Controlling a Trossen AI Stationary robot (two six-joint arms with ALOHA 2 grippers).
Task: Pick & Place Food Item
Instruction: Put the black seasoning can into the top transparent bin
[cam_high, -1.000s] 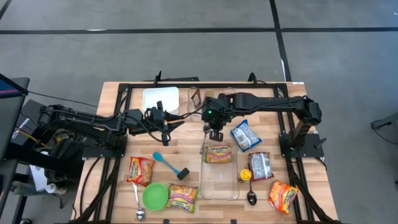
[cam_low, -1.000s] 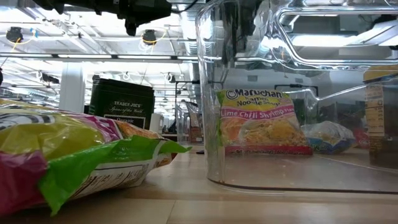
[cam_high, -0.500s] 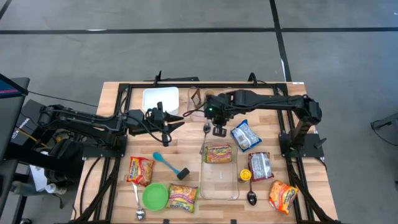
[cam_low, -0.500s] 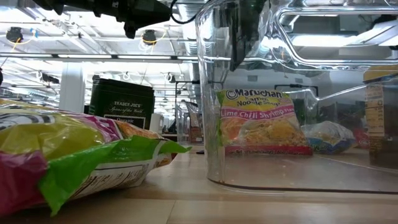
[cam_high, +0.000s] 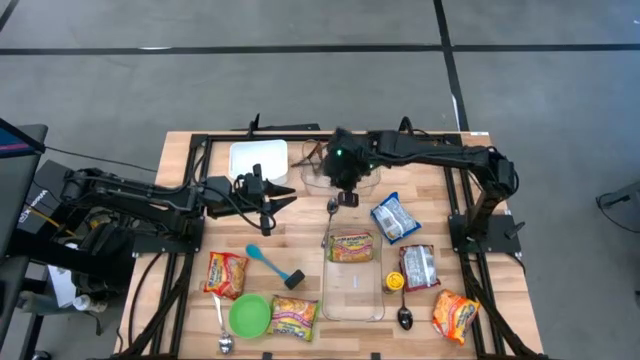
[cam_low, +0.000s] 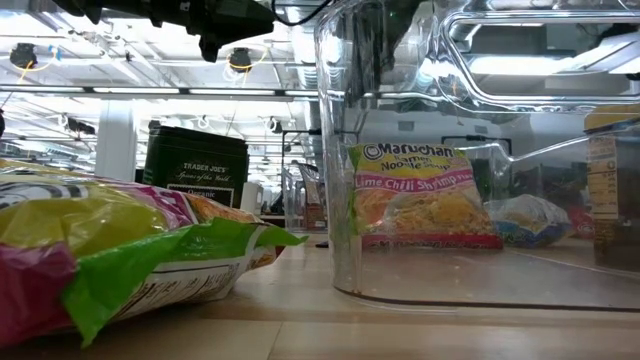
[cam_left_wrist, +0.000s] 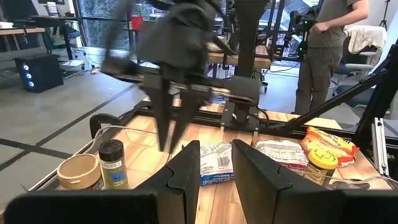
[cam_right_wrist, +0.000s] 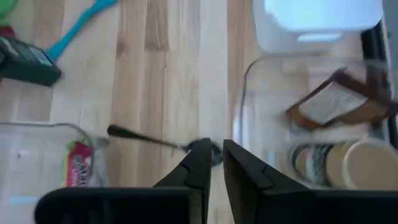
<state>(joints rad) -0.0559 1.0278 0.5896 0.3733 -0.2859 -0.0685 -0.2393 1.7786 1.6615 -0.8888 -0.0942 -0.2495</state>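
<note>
A wooden bench (cam_high: 300, 215) sits on a grey floor. In the frame's centre, a noodle packet (cam_high: 351, 247) lies in a clear container (cam_high: 352, 290). Above it, the right arm's fingers (cam_high: 347, 198) hang nearly closed, empty. The left arm's fingers (cam_high: 283, 199), centre left, stand partly open, empty.

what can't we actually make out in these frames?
- Right gripper: low view shows no trace; high view shows the fingers only as a small dark shape.
- Clear tub contents: right wrist view blurred, labels unreadable.
- Small jar label: left wrist view, too small.
- Noodle packet: low view, cut off by the left edge.
</note>
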